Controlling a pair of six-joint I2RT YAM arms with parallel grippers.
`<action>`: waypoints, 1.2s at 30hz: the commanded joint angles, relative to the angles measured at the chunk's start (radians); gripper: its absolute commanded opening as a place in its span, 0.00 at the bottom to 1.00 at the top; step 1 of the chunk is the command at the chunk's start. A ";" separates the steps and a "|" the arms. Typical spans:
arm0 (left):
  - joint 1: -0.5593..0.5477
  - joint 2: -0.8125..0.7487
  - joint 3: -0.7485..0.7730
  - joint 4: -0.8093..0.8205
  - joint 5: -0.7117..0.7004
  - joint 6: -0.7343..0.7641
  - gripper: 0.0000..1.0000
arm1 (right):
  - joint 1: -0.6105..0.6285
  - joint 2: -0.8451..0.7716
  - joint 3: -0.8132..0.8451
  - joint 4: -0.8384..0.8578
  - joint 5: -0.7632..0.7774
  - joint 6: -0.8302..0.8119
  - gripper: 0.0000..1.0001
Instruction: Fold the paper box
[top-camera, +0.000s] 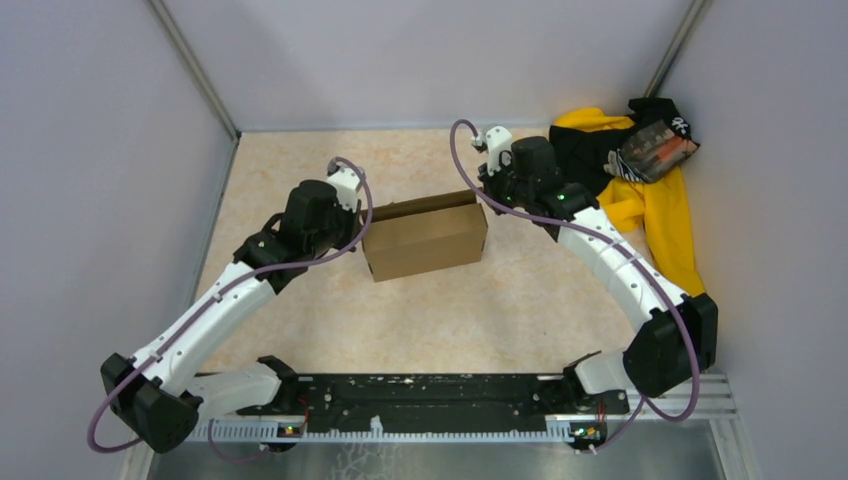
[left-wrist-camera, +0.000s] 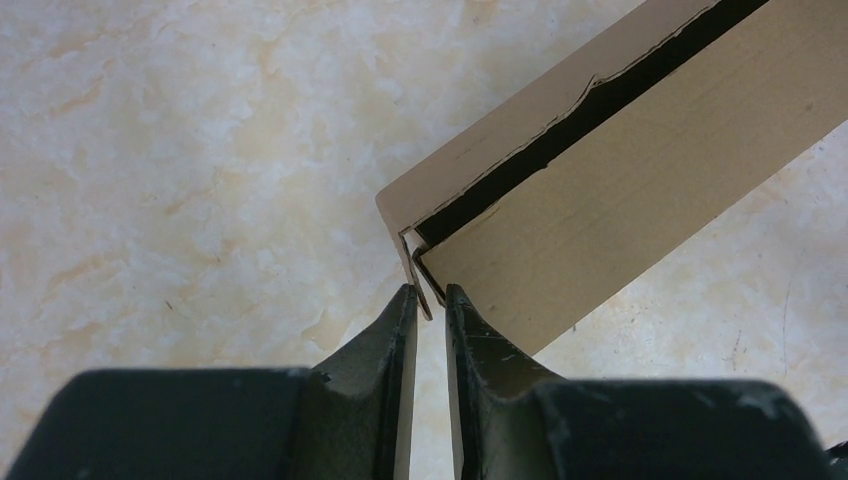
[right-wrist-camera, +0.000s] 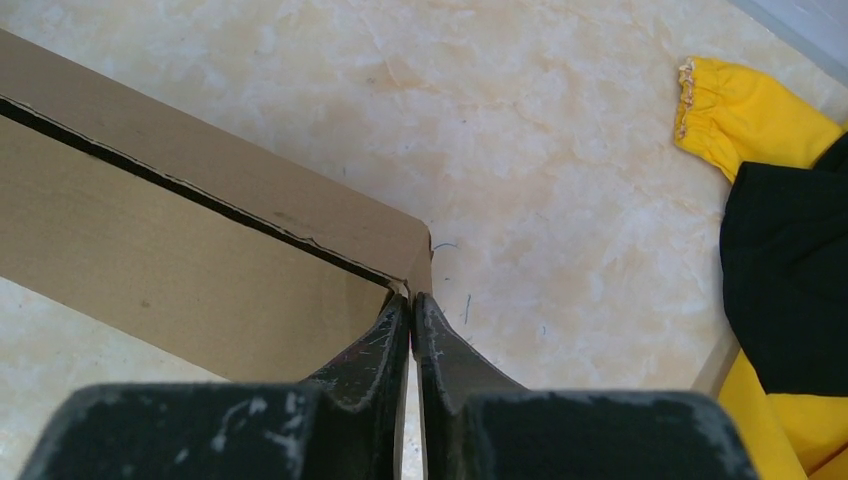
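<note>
**Both tools pinch the paper box by its end walls at mid-tabletop.**

The paper box (top-camera: 425, 238) sits in the middle of the tabletop (top-camera: 480, 310), between the two arms, with its long side running left to right. The left tool (left-wrist-camera: 428, 295) is clenched on the thin left end wall at a corner. The right tool (right-wrist-camera: 411, 305) is nipped nearly closed on the right end corner. Gripping both ends probably steadies the box and keeps its walls square so the top flap can be tucked. That flap is not yet seated, as a dark slit runs along the far top edge. The cardboard is plain, matte brown with a ragged cut edge, and the tabletop is smooth, cream and marbled. A crumpled yellow-and-black cloth pile (top-camera: 655, 200) lies at the far right, well apart.
</note>
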 joint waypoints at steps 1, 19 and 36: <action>0.005 0.016 0.047 -0.007 0.041 -0.018 0.22 | -0.005 -0.021 0.070 0.006 0.000 0.006 0.04; 0.004 0.047 0.091 -0.044 0.081 -0.052 0.22 | -0.003 0.029 0.202 -0.177 -0.006 0.056 0.00; 0.006 0.075 0.088 -0.022 0.120 -0.074 0.21 | 0.003 0.054 0.199 -0.207 -0.021 0.087 0.00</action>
